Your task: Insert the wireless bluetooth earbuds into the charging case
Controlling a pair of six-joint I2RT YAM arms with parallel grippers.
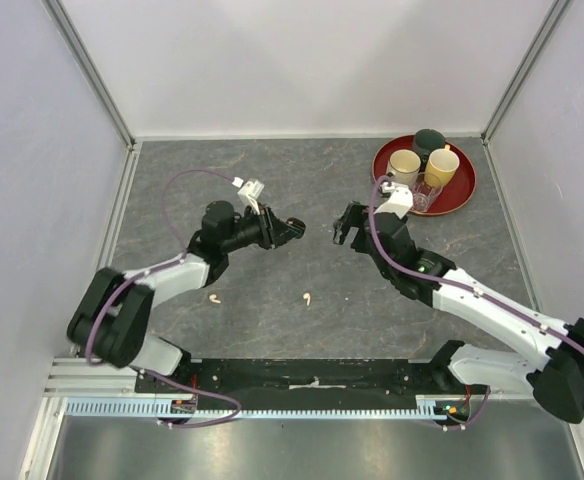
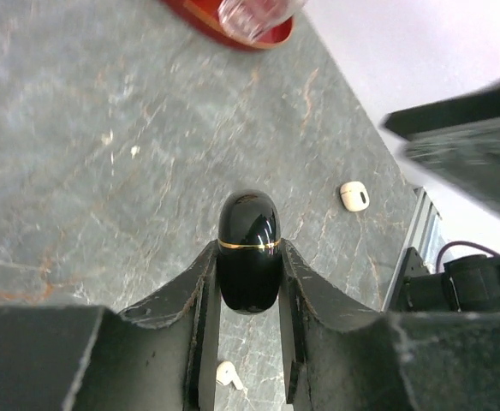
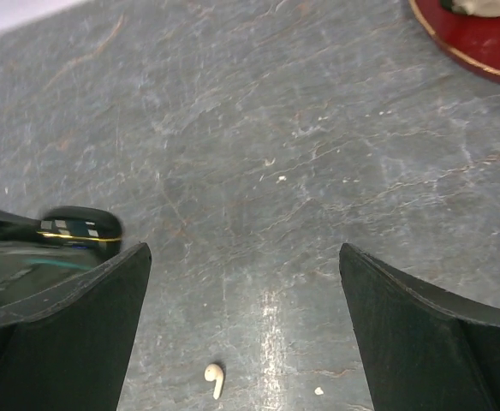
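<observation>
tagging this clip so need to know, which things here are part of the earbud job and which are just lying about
Job:
- charging case, black, clamped in left tool
- two white earbuds, loose on the table

Lying about:
- red tray
- three cups on it
- clear glass

On my left wrist feed the left gripper (image 2: 248,257) covers the flanks and rear of the charging case (image 2: 248,221); only its nose shows. Beneath the fingers a cream earbud (image 2: 227,373) is partly hidden. Ahead, the red tray (image 2: 233,32) and a glass (image 2: 252,12) run off the top edge; rightward a dark shape (image 2: 460,141) is pure blur.
</observation>
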